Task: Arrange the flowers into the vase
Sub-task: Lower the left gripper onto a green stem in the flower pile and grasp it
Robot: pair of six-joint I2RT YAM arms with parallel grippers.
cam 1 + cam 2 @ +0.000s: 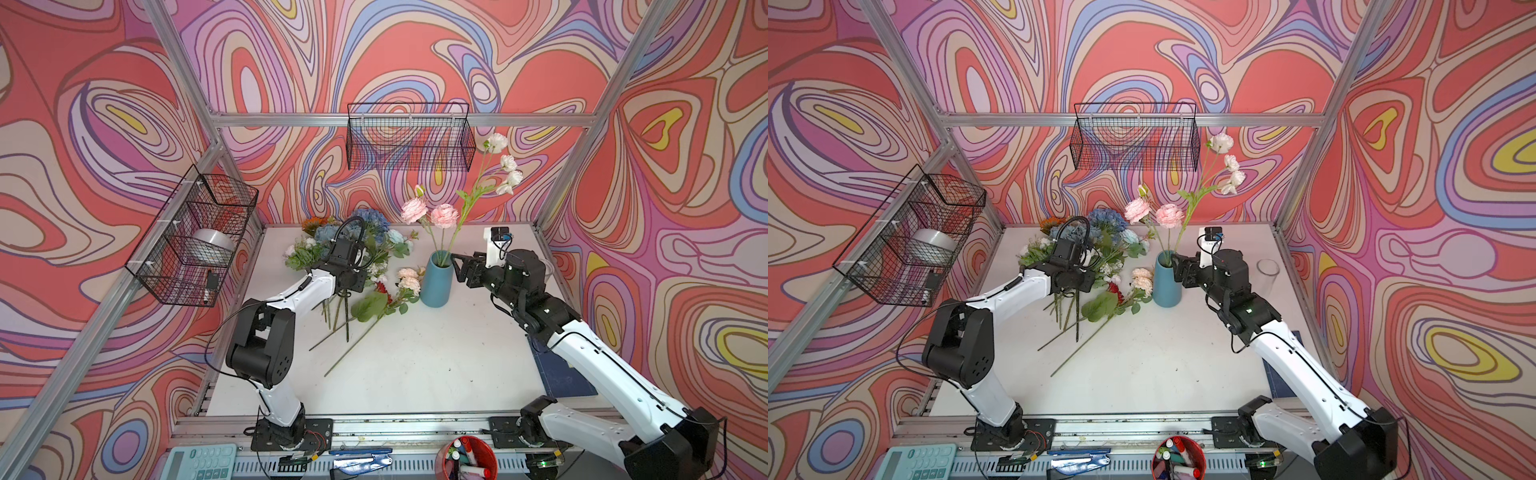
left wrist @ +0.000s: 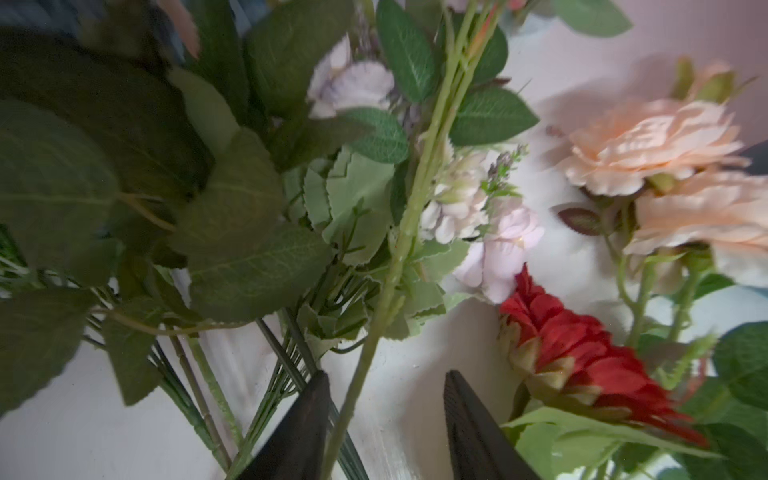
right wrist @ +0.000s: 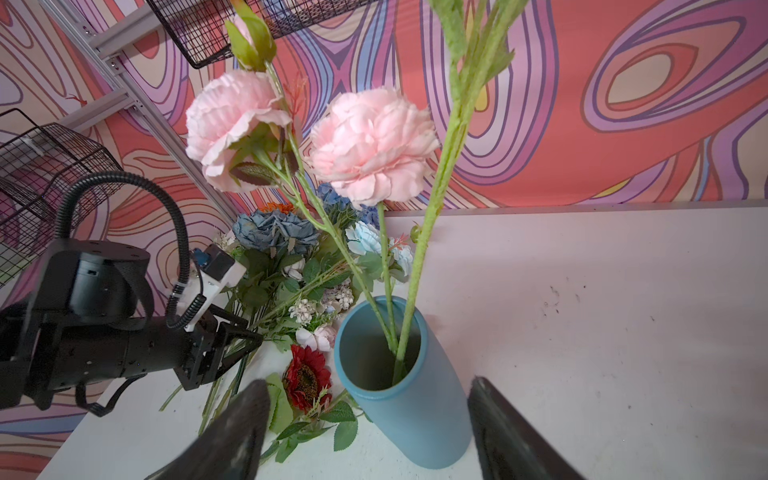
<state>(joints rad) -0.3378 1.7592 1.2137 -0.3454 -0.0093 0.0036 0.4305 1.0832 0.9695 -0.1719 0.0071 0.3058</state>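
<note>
A blue vase (image 1: 436, 282) (image 3: 415, 411) stands mid-table and holds two pink blooms (image 1: 444, 216) and a tall white sprig (image 1: 505, 166). The other flowers (image 1: 353, 245) lie heaped to its left: blue, white, lilac, peach roses (image 2: 648, 141) and a red daisy (image 2: 582, 353). My left gripper (image 2: 386, 376) reaches down into the heap. Its jaws are apart, with a light green stem (image 2: 399, 249) running between them against one finger. My right gripper (image 1: 457, 266) (image 3: 368, 382) hovers open beside the vase's rim and holds nothing.
Wire baskets hang on the back wall (image 1: 409, 137) and the left wall (image 1: 195, 237). A clear glass (image 1: 1266, 270) stands at the right, behind my right arm. A red cup of markers (image 1: 467, 457) and a calculator (image 1: 199, 461) sit past the front rail.
</note>
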